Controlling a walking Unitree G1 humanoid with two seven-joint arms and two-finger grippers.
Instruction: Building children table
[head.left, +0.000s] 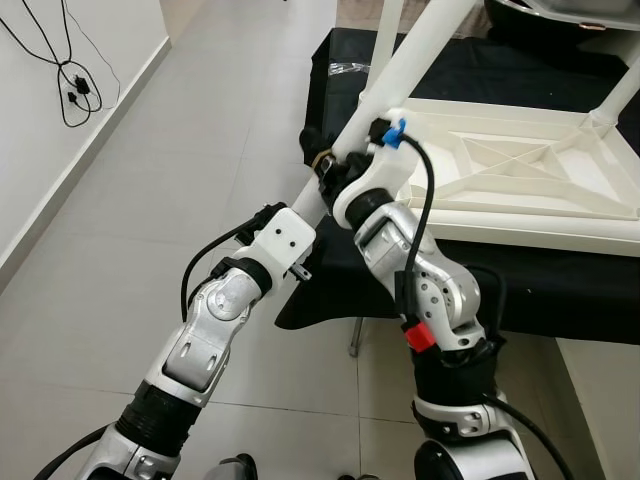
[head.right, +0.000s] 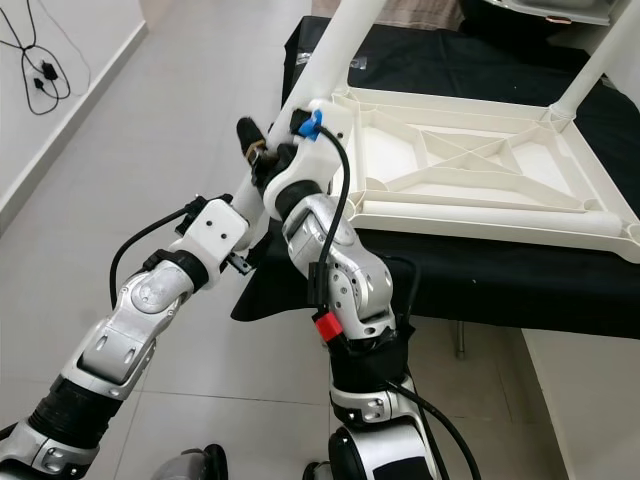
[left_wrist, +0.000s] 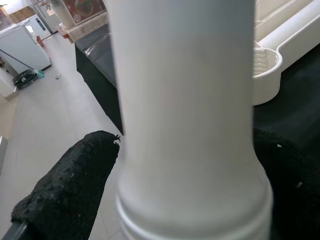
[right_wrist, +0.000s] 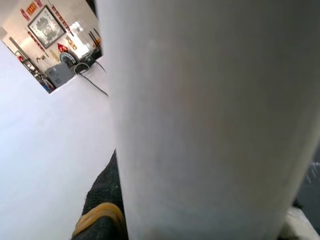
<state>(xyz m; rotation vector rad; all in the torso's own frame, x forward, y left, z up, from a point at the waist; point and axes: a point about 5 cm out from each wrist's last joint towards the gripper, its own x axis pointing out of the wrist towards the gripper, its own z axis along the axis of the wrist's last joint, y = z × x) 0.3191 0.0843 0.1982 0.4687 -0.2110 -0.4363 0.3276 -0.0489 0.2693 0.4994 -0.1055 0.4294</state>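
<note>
gripping the white table leg (head.left: 400, 60), both end effectors.

Black-covered surface (head.left: 560, 290), low, its edge running just beyond both tools. Black cloth hangs over the near edge, draping down past the left tool (head.left: 322, 172) toward the floor (head.left: 150, 200).

On it: white plastic tabletop (head.right: 480, 170), upside down, ribbed underside facing up with diagonal bracing. Its near corner sits right by the right tool (head.right: 268, 160). A corner socket (left_wrist: 265, 70) lies beside the leg.

Clear plastic scrap (head.left: 345, 68) lies on the cloth, beyond the tools, near the far edge.

Floor: pale grey tiles, to the left of and below the tools. Thin metal support (head.left: 355, 335) stands on the tiles under the cloth.
</note>
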